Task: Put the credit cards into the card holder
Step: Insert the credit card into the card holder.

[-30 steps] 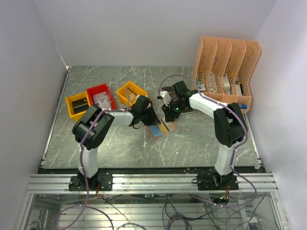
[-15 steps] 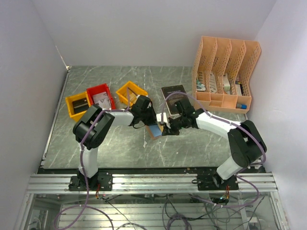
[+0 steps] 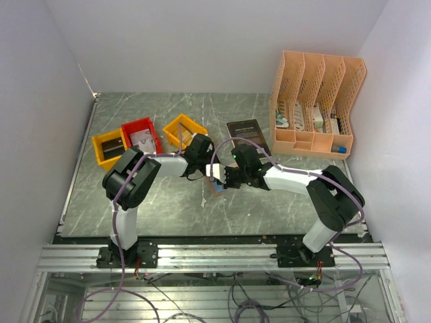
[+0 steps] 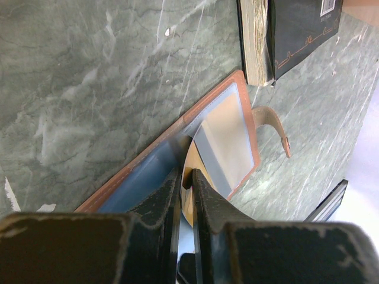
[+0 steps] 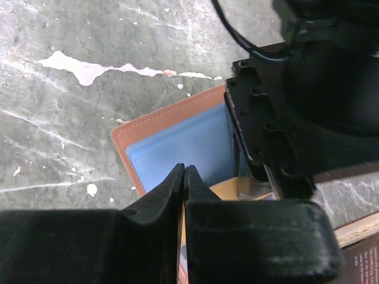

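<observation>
The card holder (image 4: 148,149) lies open on the table, a tan-brown folder with clear pockets; its snap strap (image 4: 273,127) trails to one side. A light blue credit card (image 4: 139,177) sits in one pocket and a grey-silver one (image 4: 228,136) in the other. My left gripper (image 4: 186,177) is shut on the orange-gold card (image 4: 188,161), which bows upward over the holder's fold. My right gripper (image 5: 183,170) is shut, its tips just above the blue card (image 5: 177,145), next to the orange-gold card (image 5: 222,190). From above, both grippers meet over the holder (image 3: 215,187).
A black book (image 3: 248,134) lies just behind the holder. The peach file rack (image 3: 316,101) stands at the back right. Two yellow bins (image 3: 108,148) (image 3: 183,129) and a red bin (image 3: 141,134) sit at the left. In the right wrist view, the left gripper's body (image 5: 278,136) crowds the holder's right side.
My right arm swung from over the black book down to the card holder, and its gripper shut. The left gripper kept still, holding the orange-gold card.
</observation>
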Tool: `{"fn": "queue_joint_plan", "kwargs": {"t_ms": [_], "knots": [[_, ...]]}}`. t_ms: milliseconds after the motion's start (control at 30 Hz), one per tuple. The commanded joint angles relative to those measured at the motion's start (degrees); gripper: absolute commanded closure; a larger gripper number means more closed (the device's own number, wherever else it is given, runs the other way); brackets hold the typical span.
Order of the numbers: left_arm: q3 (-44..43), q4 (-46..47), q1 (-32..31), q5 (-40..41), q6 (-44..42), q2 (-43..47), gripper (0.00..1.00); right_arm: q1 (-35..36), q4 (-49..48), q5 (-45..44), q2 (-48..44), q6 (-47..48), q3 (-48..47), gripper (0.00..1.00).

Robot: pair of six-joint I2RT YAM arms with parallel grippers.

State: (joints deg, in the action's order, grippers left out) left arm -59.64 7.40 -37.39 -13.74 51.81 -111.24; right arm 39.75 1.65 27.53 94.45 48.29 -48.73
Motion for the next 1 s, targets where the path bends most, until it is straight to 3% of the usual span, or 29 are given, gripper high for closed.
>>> {"fn": "queue_joint_plan", "kwargs": {"t_ms": [0,700,833,967], "knots": [[0.4,-3.9,-0.4,0.1,-2.2,-2.8,0.79,1.9,-2.5,-4.9,2.1,-1.0,-1.1,0.98],[0.9,-3.9,-0.4,0.1,-2.2,-2.4,0.77,1.1,4.9,-16.3,6.3,2.4,-6.1,0.98],[0.9,-4.2,-0.3,0.4,-2.2,-2.2,0.64,0.1,5.6,-16.1,6.1,2.5,-6.4,0.98],[1.0,-4.4,-0.1,0.5,-2.2,-1.8,0.62,-0.3,6.1,-16.3,6.3,2.8,-6.7,0.98]]}}
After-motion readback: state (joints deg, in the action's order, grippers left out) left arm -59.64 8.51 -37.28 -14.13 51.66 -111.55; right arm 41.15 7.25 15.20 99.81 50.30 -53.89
